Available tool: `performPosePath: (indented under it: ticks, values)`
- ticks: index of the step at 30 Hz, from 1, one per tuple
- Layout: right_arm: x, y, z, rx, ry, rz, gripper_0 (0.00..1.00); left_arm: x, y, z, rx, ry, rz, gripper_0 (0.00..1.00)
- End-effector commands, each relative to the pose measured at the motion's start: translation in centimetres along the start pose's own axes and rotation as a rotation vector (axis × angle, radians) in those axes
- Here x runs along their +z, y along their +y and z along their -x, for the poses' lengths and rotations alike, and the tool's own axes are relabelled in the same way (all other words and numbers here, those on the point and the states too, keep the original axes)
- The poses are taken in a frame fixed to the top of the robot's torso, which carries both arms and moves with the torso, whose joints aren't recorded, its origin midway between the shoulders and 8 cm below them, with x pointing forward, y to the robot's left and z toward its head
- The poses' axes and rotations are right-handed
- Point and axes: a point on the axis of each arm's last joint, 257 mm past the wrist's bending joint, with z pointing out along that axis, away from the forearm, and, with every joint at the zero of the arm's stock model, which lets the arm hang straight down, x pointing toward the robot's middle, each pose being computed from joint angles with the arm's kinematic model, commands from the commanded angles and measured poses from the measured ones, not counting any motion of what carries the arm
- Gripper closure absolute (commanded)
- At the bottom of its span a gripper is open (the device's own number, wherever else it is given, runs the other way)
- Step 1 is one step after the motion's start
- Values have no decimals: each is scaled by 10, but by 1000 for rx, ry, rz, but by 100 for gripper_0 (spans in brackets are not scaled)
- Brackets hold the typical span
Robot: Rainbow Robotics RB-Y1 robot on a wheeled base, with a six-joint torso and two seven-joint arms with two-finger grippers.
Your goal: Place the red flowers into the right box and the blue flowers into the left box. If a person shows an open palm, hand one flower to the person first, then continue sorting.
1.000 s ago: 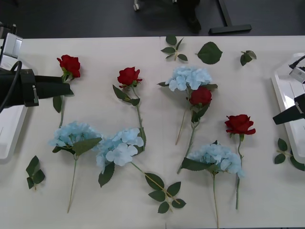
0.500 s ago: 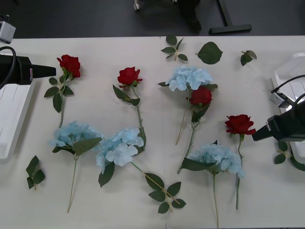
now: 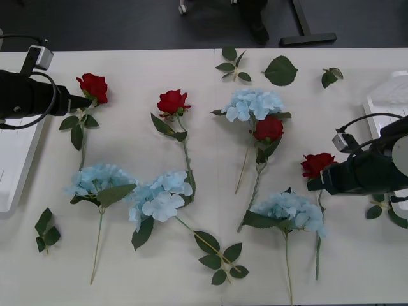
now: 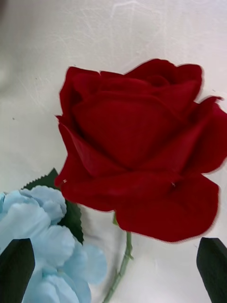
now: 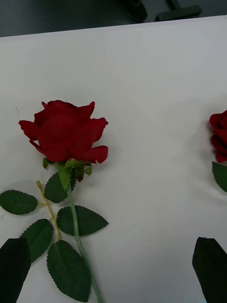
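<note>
Four red flowers lie on the white table: far left (image 3: 94, 86), centre left (image 3: 172, 101), centre (image 3: 269, 129) and right (image 3: 317, 164). Blue flowers (image 3: 95, 178) (image 3: 159, 194) (image 3: 254, 102) (image 3: 290, 210) lie among them. My left gripper (image 3: 86, 102) is open just left of the far-left red flower (image 5: 66, 130), whose stem runs between its fingers (image 5: 210, 267). My right gripper (image 3: 312, 185) is open and hovers close over the right red flower (image 4: 137, 147), beside a blue flower (image 4: 52, 236). The left box (image 3: 16, 172) and right box (image 3: 382, 108) sit at the table's side edges.
Loose green leaf sprigs lie at the back (image 3: 233, 64) (image 3: 280, 70) (image 3: 330, 76), front left (image 3: 46, 229), front centre (image 3: 217, 255) and beside the right box (image 3: 376, 207). The table's far edge meets a dark floor with a chair base (image 3: 306, 29).
My right arm has swung left from the right box to the right red flower. My left arm has drawn back, then turned its tip toward the far-left red flower.
</note>
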Motion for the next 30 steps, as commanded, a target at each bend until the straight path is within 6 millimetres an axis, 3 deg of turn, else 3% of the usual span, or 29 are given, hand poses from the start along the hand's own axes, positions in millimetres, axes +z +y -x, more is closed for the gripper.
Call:
performPosePath:
  ticks: [1,8,20,24,30]
  values:
    - [5,9,9,36,-48,3,0,18,-4,19,39,-57,35,0]
    - [14,-4,15,35,-77,-71,0,46,6,1,52,-84,86,0]
    - [42,-17,2,19,-79,-123,0,72,15,13,70,-83,142,0]
    - [49,-10,1,29,-77,-111,0,83,22,13,93,-83,184,0]
    - [56,0,2,38,-84,-97,0,98,14,7,73,-72,180,0]
